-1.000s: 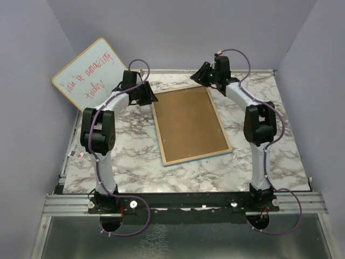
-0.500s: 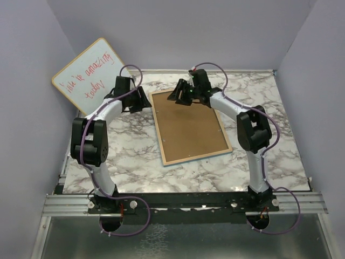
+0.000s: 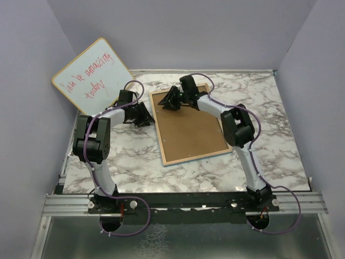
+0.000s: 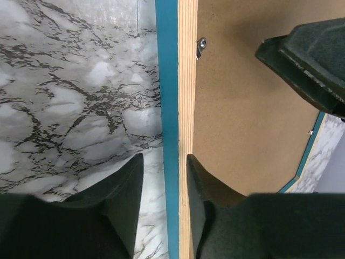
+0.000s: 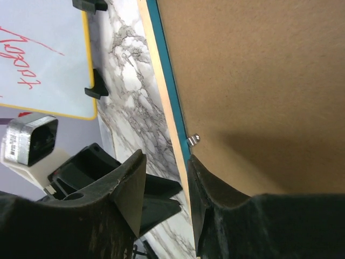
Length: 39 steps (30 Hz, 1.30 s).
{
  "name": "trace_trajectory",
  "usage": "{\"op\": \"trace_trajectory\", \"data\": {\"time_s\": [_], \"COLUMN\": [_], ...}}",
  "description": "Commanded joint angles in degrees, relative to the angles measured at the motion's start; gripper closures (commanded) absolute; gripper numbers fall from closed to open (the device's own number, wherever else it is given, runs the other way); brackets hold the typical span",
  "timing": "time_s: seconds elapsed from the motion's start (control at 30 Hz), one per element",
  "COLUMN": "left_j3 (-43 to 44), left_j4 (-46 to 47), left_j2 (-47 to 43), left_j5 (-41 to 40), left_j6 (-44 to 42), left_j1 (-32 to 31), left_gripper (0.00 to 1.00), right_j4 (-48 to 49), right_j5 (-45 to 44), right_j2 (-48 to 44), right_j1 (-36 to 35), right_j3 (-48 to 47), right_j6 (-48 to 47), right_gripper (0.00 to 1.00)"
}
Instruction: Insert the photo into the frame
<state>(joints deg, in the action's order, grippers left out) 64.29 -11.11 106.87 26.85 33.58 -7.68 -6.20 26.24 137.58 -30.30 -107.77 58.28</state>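
Observation:
The frame (image 3: 198,156) lies back-up on the marble table, its pale wood rim around a brown backing board (image 3: 191,129). The photo is hidden. My left gripper (image 3: 144,116) is at the frame's left edge. In the left wrist view that gripper (image 4: 165,162) is open and straddles the blue-and-wood edge (image 4: 178,81), one finger over the marble, the other over the board. My right gripper (image 3: 164,103) reaches over the far left part of the frame. Its jaws (image 5: 166,159) are open astride the same edge (image 5: 161,70), just below a small metal clip (image 5: 195,139).
A round-cornered whiteboard (image 3: 91,73) with red handwriting leans against the left wall, behind the left arm. Lavender-grey walls close in the table on three sides. The two grippers sit close together at the frame's far left corner.
The right gripper has swung left from the frame's far right corner to its left edge. The left gripper has shifted down to the same edge.

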Motion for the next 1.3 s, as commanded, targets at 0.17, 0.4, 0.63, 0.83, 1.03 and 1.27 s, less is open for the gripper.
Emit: {"op": "trace_trajectory", "data": {"time_s": [0.17, 0.4, 0.63, 0.83, 1.03, 1.27], "left_j3": [-2.52, -2.33, -2.76, -2.95, -3.12, -3.37], "left_j4": [2.44, 2.46, 2.24, 1.92, 1.53, 1.51], "left_j2": [3.06, 4.90, 4.97, 5.22, 5.38, 5.46], "left_j5": [3.03, 2.44, 2.64, 2.84, 2.86, 2.76], "left_j6": [0.96, 0.62, 0.43, 0.13, -0.33, -0.36], "left_j1": [-0.14, -0.23, -0.26, -0.29, -0.30, -0.32], "left_gripper": [0.70, 0.72, 0.75, 0.76, 0.77, 0.78], "right_j4": [-4.31, -8.92, -10.04, -6.89, -5.41, -4.21], "right_j5": [0.46, -2.94, -3.85, -2.69, -2.61, -3.14], "right_j2": [6.19, 6.95, 9.43, 11.19, 10.53, 11.98], "right_j1": [-2.23, -2.78, -2.77, -3.04, -3.95, -4.19], "right_j3": [-7.50, -7.32, -8.76, -7.93, -6.60, -6.05], "right_j6": [4.93, 2.85, 3.12, 5.74, 6.68, 11.33], "right_gripper": [0.61, 0.63, 0.63, 0.62, 0.62, 0.62]}}
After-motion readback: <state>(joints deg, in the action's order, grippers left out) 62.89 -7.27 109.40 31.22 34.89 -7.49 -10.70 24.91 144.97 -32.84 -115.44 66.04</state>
